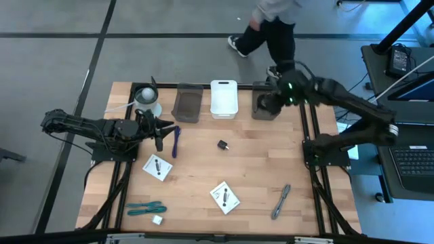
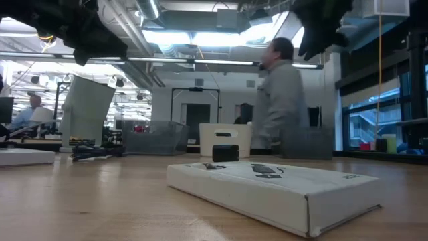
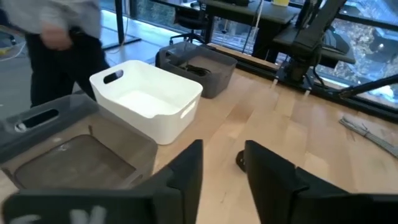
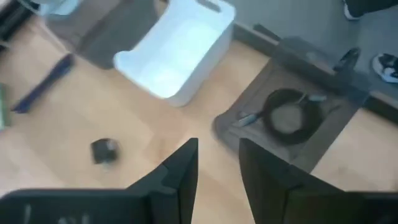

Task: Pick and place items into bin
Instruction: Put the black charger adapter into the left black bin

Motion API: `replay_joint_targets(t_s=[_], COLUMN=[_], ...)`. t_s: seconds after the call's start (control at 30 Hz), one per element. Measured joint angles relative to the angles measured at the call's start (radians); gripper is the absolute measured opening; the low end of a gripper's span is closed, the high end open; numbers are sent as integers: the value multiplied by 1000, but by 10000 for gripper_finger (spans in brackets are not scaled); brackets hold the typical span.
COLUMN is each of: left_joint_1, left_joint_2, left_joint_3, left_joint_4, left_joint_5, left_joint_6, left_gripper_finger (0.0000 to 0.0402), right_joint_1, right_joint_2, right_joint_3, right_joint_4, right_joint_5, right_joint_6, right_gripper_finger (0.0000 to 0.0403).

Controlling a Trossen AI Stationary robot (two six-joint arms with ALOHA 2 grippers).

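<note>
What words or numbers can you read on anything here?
None can be read.
White packet: black marks, too small to read.
Second white packet: black marks, too small.
Box lying flat in the low view: dark printed marks on top, too blurred.
Bins carry no visible labels.

Three bins [image 1: 224,98], two packets [image 1: 158,167].

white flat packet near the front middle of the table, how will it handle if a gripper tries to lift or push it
The white flat packet lies flat with low sides, so fingers would probably have to catch an edge. It looks like a thin cardboard box, likely stiff and light, so it may slide on the smooth wooden table if pushed. Being flat, it should not roll or tip.
</note>
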Motion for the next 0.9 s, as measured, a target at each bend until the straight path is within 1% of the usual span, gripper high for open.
replay_joint_targets(t_s=[0.17,0.27,0.37,0.5,0.6,0.77,0.9], left_joint_1=[0,0,0,0,0,0,0], left_joint_2=[2,2,4,30,77,194,310], left_joint_3=[0,0,0,1,17,80,156], left_joint_4=[0,0,1,8,7,6,7], left_joint_5=[15,37,76,121,149,177,177], left_joint_6=[28,19,42,46,62,142,213], left_gripper_finger=[156,176,192,200,200,200,200], right_joint_1=[213,328,411,481,520,560,588], right_joint_2=[-123,-155,-159,-145,-126,-79,-39], right_joint_3=[-187,-299,-377,-450,-486,-495,-495], right_joint_4=[118,228,332,447,496,471,437], right_joint_5=[89,125,162,171,171,166,161], right_joint_6=[227,318,371,414,436,452,450], right_gripper_finger=[119,119,119,119,119,119,119])
